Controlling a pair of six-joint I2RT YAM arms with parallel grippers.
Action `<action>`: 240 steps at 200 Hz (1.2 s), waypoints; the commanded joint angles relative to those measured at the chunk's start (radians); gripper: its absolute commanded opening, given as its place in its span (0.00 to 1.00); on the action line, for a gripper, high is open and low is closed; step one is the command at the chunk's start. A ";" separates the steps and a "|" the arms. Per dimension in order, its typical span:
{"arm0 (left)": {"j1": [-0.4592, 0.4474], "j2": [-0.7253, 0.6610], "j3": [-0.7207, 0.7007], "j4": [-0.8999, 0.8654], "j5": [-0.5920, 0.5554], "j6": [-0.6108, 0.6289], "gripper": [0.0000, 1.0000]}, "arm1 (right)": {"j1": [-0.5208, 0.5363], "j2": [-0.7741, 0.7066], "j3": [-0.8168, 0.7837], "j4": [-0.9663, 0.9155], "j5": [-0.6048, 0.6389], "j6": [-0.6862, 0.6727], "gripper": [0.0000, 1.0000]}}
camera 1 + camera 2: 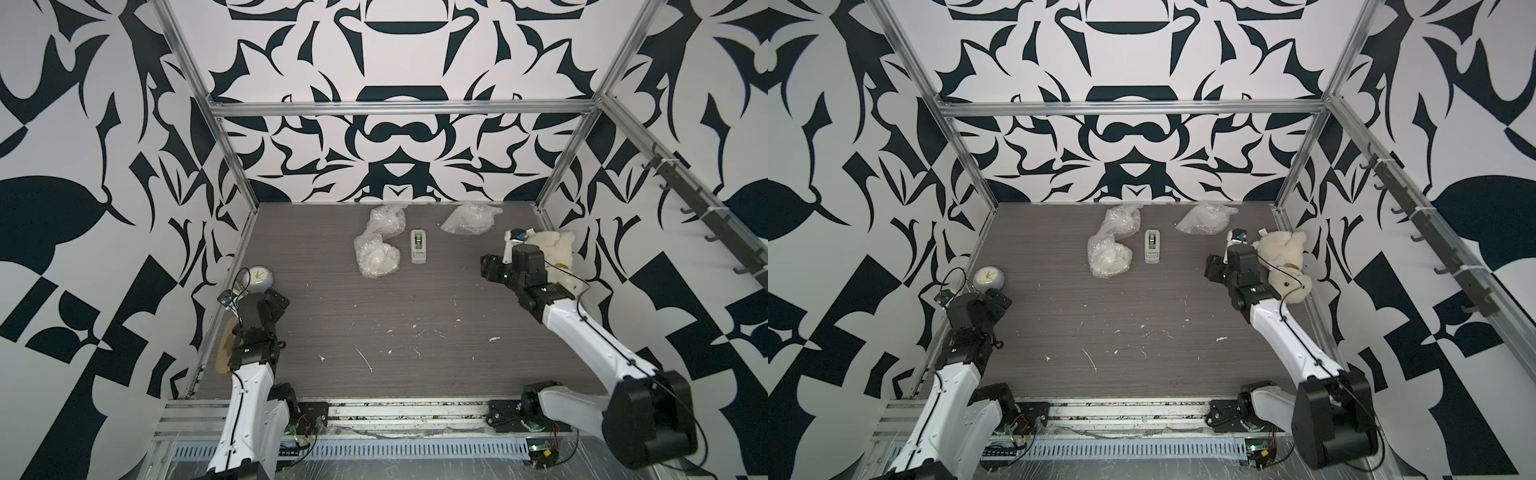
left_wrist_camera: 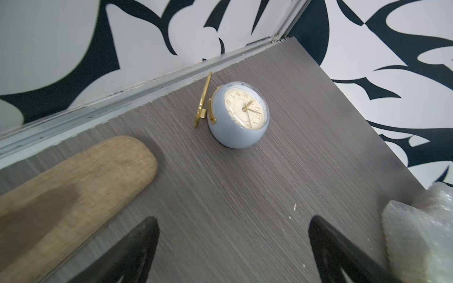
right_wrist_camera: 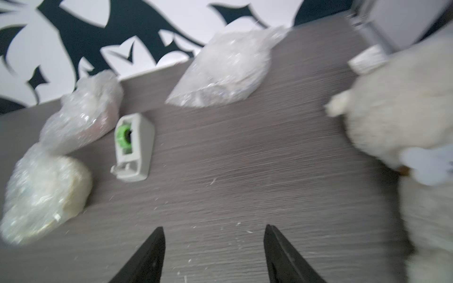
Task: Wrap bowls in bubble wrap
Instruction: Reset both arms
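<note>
The left end effector (image 2: 232, 220) is seen spread wide over bare desk (image 2: 257, 186), nothing between its jaws; the right end effector (image 3: 214, 227) is likewise parted and empty, though its wrist view is smeared by blur. Just beyond the left one, the alarm clock (image 2: 239, 115) is found tipped on its side near the wall rail, with a wooden board (image 2: 73, 183) lying alongside; a careless sweep there could send the clock rolling. Beside the right arm a plush toy (image 1: 1283, 257) is pressed close, and its fur or tag could be caught by the wrist cable. Further out, toward the back wall, the bubble wrap is spotted as three crumpled bundles: the near bundle (image 1: 376, 257) touching the middle bundle (image 1: 386, 220) behind it, the far bundle (image 1: 469, 218) lying apart, and a tape dispenser (image 1: 418, 246) set between them. No bare bowls are to be seen; they are judged to be inside the bundles, a yellowish tint being glimpsed through the near one. No tape can be made out on any wrap, so loose folds may spring open, and any bundle nudged or lifted by one flap could be unrolled and its bowl spilled. Because two bundles touch, one could be dragged along when the other is handled.
</note>
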 commanded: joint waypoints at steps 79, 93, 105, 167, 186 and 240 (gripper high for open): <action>0.003 0.196 -0.136 0.551 0.001 0.300 1.00 | -0.137 0.077 -0.391 0.660 0.393 -0.124 0.83; 0.004 0.260 -0.115 0.594 0.059 0.334 1.00 | -0.139 0.139 -0.445 0.808 0.345 -0.125 0.83; 0.003 0.311 -0.103 0.641 0.117 0.360 1.00 | -0.137 0.203 -0.477 0.930 0.323 -0.147 0.82; 0.003 0.601 0.003 0.826 0.245 0.384 1.00 | -0.128 0.463 -0.399 1.087 0.076 -0.275 0.82; 0.003 0.690 0.034 0.881 0.289 0.405 1.00 | -0.114 0.435 -0.363 0.969 0.088 -0.281 0.82; -0.019 0.832 0.052 0.977 0.373 0.455 0.99 | -0.110 0.437 -0.363 0.976 0.092 -0.280 0.99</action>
